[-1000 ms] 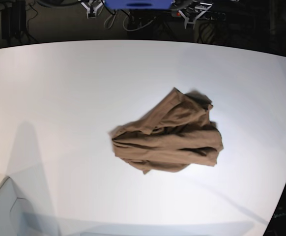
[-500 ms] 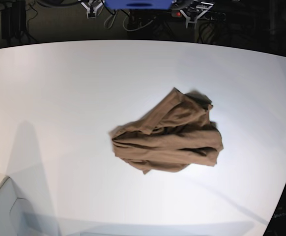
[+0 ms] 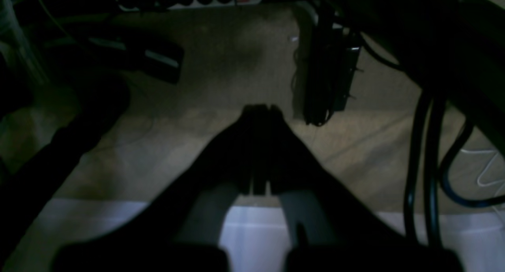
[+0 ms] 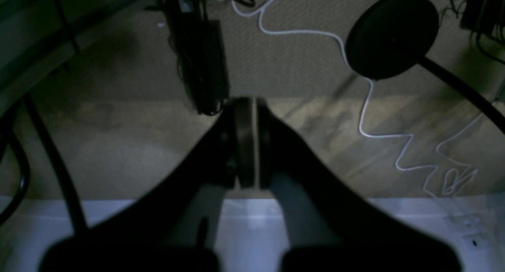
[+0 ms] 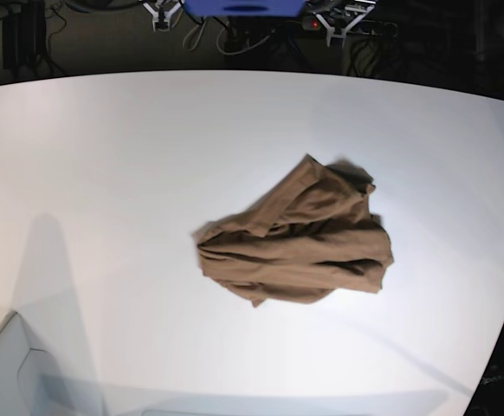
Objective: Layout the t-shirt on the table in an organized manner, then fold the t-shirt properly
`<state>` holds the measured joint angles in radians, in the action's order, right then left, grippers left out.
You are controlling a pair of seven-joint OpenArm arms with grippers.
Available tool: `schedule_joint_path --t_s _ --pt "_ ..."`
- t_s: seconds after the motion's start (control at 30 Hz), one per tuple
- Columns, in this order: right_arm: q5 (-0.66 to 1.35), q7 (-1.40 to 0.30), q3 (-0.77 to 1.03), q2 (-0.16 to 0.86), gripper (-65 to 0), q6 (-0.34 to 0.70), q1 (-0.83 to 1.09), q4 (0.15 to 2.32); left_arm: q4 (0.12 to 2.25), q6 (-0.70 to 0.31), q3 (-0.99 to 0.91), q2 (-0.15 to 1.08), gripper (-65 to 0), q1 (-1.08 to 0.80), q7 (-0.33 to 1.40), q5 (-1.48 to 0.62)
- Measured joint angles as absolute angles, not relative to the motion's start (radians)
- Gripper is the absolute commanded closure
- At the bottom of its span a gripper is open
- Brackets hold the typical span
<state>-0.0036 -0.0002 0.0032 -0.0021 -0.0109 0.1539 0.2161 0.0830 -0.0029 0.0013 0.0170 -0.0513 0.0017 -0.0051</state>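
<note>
**Shirt in a heap, both arms parked off the table**

The t-shirt (image 5: 300, 238) sits crumpled right of centre on the table (image 5: 105, 173), its long axis running from lower left up to upper right. Both grippers show at the top edge of the base view. The left gripper (image 3: 260, 108) and the right gripper (image 4: 246, 102) both hang over the floor beyond the table edge, jaws pressed together, holding nothing. Lying on the frame's right, the heap looks nearer the left arm.

no readable text, labels, brands or numbers anywhere
</note>
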Motion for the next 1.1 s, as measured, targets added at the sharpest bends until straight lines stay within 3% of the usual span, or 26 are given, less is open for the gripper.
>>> schedule_joint_path --t_s 0.2,0.53,0.67,0.9,1.1 --pt "-0.004 -0.005 0.003 -0.001 0.0 -0.007 0.249 0.342 0.381 -0.001 0.001 0.071 0.0 -0.237 0.009 -0.005" --pt "-0.004 -0.019 0.007 0.042 0.0 0.001 0.678 1.056 1.068 0.004 0.002 0.156 0.0 -0.654 0.018 -0.008" --pt "-0.004 -0.025 0.005 0.073 0.0 0.003 0.791 1.281 1.327 0.008 -0.004 0.194 0.0 -0.796 0.154 -0.014" --pt "-0.004 -0.024 0.007 0.088 0.0 0.003 0.939 1.610 1.730 0.001 -0.178 0.205 0.0 -0.923 0.270 -0.163" --pt "-0.003 -0.035 -0.001 0.085 0.0 0.003 0.999 1.844 1.920 -0.002 -0.284 0.198 0.0 -0.971 0.315 -0.181"
